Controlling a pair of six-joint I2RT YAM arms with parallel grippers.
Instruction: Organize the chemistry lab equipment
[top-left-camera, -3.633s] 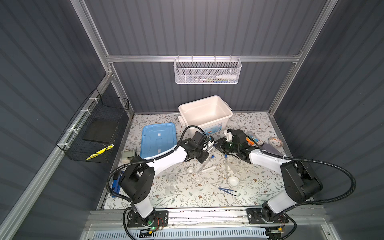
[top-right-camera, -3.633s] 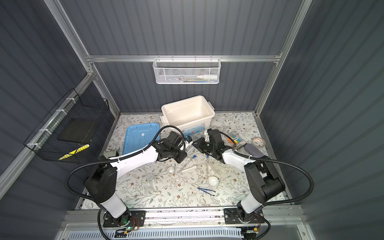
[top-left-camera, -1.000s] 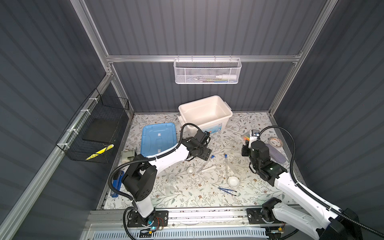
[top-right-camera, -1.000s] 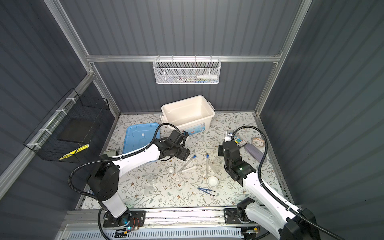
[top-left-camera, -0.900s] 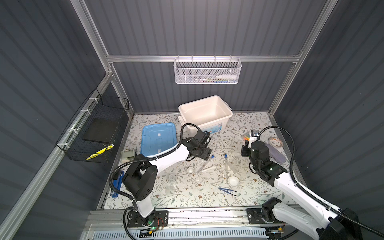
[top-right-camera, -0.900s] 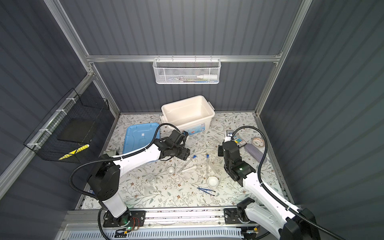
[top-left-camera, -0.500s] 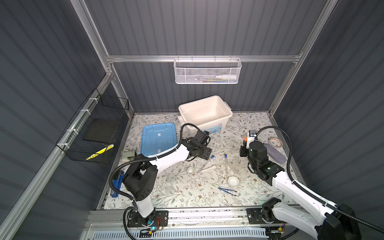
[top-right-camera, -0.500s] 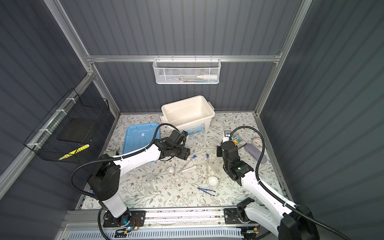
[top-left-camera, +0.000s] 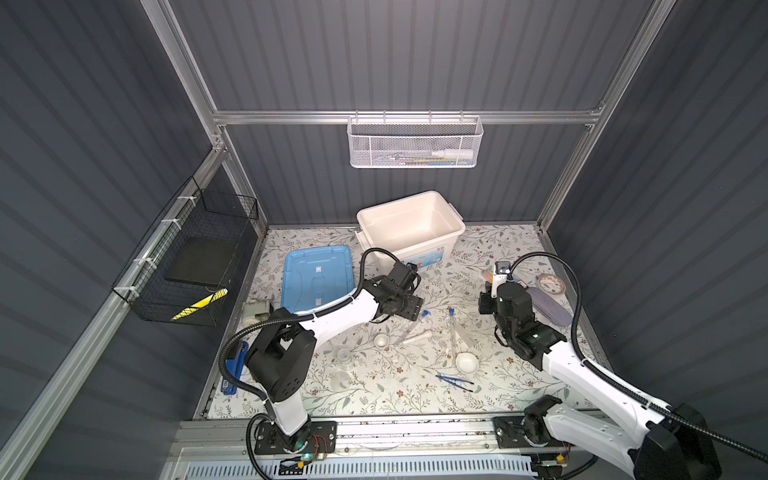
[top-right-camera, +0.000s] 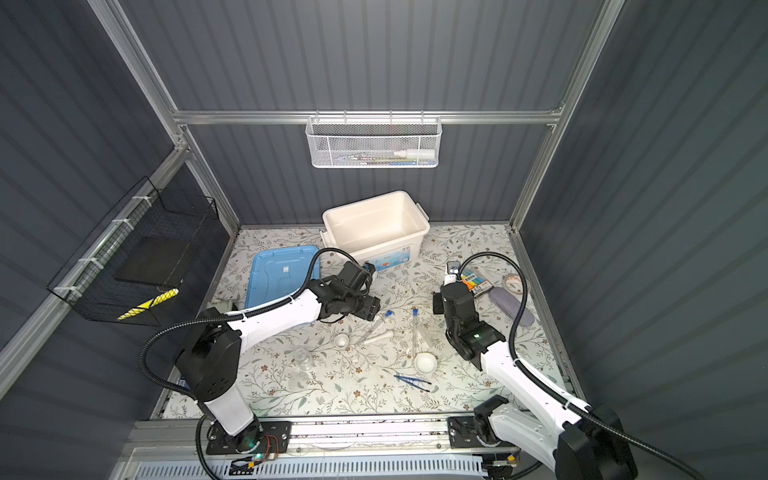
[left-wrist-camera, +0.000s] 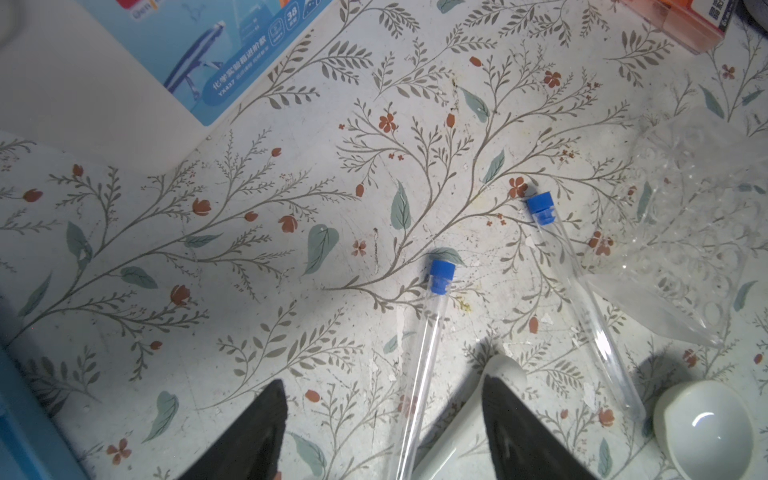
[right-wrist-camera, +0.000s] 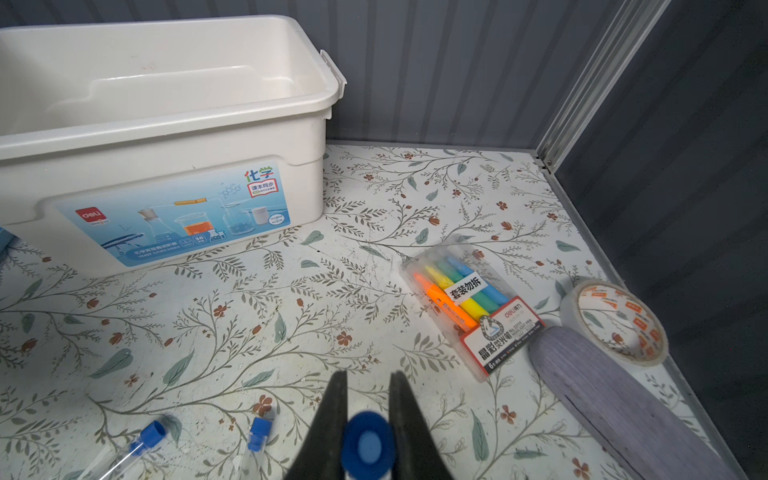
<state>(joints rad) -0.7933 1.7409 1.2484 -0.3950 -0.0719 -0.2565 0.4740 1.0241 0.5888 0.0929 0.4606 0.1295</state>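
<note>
My right gripper (right-wrist-camera: 365, 377) is shut on a clear tube whose blue cap (right-wrist-camera: 368, 444) faces the wrist camera end-on. Two more blue-capped tubes (top-left-camera: 415, 325) (top-left-camera: 451, 330) lie mid-table, with the white pestle (top-left-camera: 419, 336) between them. My left gripper (left-wrist-camera: 384, 381) hangs open just above one tube (left-wrist-camera: 426, 345) and the pestle (left-wrist-camera: 465, 424), touching neither. The clear plastic rack (left-wrist-camera: 685, 232) lies beside the other tube. A small white dish (top-left-camera: 381, 340), a bigger one (top-left-camera: 466, 363), dark blue tweezers (top-left-camera: 455, 381) and clear glassware (top-left-camera: 344, 357) are scattered nearer the front.
The open white bin (top-left-camera: 457, 226) stands at the back, its blue lid (top-left-camera: 318, 276) flat to the left. A marker pack (right-wrist-camera: 469, 299), tape roll (right-wrist-camera: 615, 322) and grey case (right-wrist-camera: 615, 399) sit at the right edge. A blue-and-black stapler (top-left-camera: 232, 370) lies front left.
Since the earliest frames my right arm has pulled back from the middle to the right side; in the last second it crept slightly left. The left arm has stayed put.
</note>
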